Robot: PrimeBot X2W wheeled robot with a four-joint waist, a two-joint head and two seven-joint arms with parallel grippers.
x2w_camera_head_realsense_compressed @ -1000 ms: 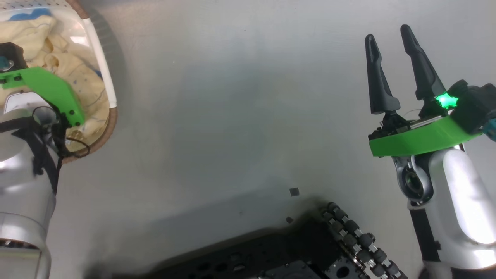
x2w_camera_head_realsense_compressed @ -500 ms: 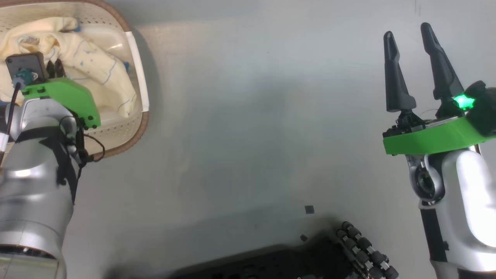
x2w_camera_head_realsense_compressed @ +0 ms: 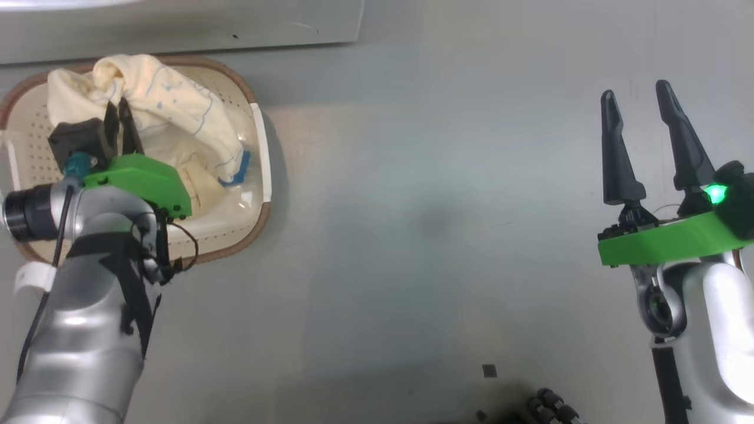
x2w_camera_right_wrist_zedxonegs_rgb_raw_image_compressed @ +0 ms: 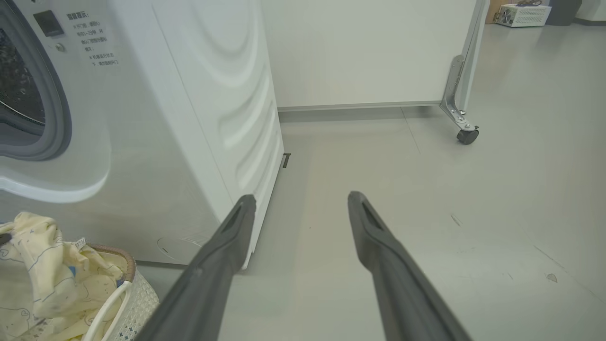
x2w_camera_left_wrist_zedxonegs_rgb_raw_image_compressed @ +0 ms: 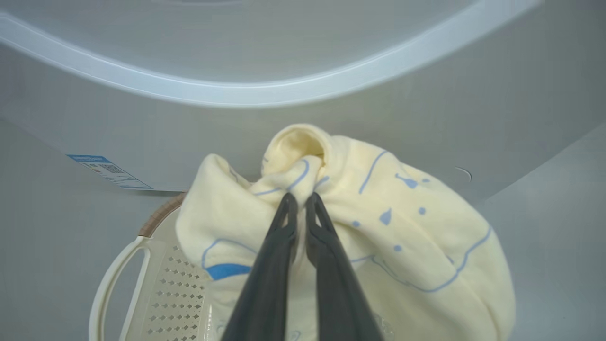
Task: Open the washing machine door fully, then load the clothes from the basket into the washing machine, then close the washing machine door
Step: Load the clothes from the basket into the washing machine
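Observation:
My left gripper [x2w_camera_left_wrist_zedxonegs_rgb_raw_image_compressed: 301, 196] is shut on a bunched fold of the cream-yellow clothes [x2w_camera_left_wrist_zedxonegs_rgb_raw_image_compressed: 402, 227], which hang from it above the basket [x2w_camera_left_wrist_zedxonegs_rgb_raw_image_compressed: 142, 284]. In the head view the left gripper [x2w_camera_head_realsense_compressed: 116, 112] holds the clothes [x2w_camera_head_realsense_compressed: 177, 112] over the white perforated basket [x2w_camera_head_realsense_compressed: 262, 176], and a blue patch [x2w_camera_head_realsense_compressed: 238, 168] shows at the cloth's lower edge. The washing machine [x2w_camera_right_wrist_zedxonegs_rgb_raw_image_compressed: 156, 142] stands just behind the basket [x2w_camera_right_wrist_zedxonegs_rgb_raw_image_compressed: 137, 293], its drum opening [x2w_camera_right_wrist_zedxonegs_rgb_raw_image_compressed: 19, 85] uncovered. The washing machine door is out of view. My right gripper [x2w_camera_head_realsense_compressed: 634, 89] hangs open and empty over bare floor, far to the right.
A blue sticker [x2w_camera_left_wrist_zedxonegs_rgb_raw_image_compressed: 109, 170] marks the washer's lower front. A white partition on a caster [x2w_camera_right_wrist_zedxonegs_rgb_raw_image_compressed: 466, 135] stands behind to the right. Grey floor [x2w_camera_head_realsense_compressed: 424, 235] lies between the two arms. My own dark base [x2w_camera_head_realsense_compressed: 548, 403] shows at the bottom edge.
The head camera has tilted up, so the basket sits lower and further right in the picture. My left gripper has risen from among the clothes, pulling a garment up with it.

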